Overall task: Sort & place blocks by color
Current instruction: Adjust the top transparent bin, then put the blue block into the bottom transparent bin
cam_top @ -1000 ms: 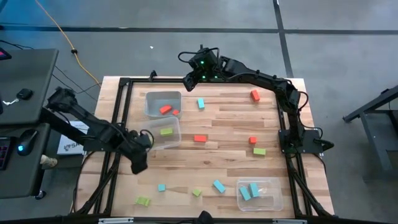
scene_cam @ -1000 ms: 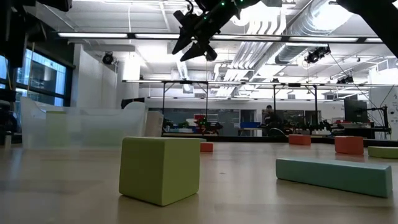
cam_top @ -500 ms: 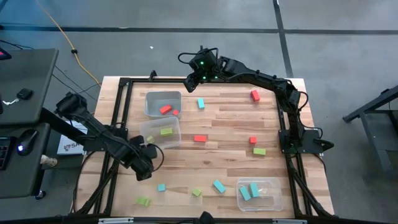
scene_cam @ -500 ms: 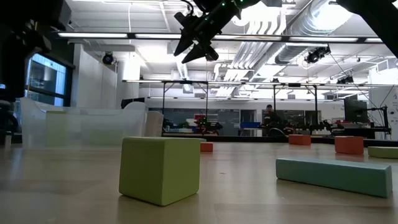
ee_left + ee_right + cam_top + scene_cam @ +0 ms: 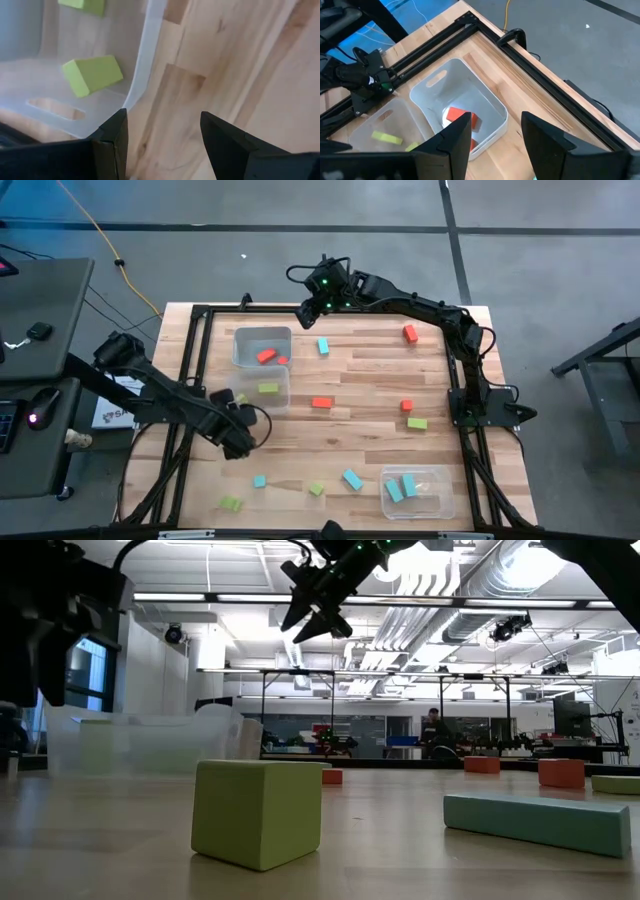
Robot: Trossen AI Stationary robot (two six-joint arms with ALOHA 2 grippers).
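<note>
Red, lime green and teal blocks lie scattered on the wooden table [image 5: 370, 380]. Three clear tubs stand on it. One holds red blocks [image 5: 265, 355], one holds two lime blocks [image 5: 92, 75], and one holds teal blocks [image 5: 403, 486]. My left gripper [image 5: 238, 438] is open and hovers beside the near-left corner of the lime tub [image 5: 262, 390], touching nothing; its wrist view [image 5: 162, 140] looks at that corner. My right gripper [image 5: 310, 305] is open and high above the far edge, looking down on the red tub [image 5: 457, 117].
Loose blocks on the table: teal [image 5: 323, 346], red [image 5: 410, 332], red [image 5: 321, 402], red [image 5: 406, 405], lime [image 5: 417, 423], teal [image 5: 352, 478], teal, lime, lime [image 5: 231, 503]. In the low view a lime cube [image 5: 258, 812] and a teal bar [image 5: 540, 823] lie close. A black frame [image 5: 190, 380] rims the table.
My left gripper has moved down beside the lime tub's near-left corner. A second lime block now shows in that tub. My right arm has kept still.
</note>
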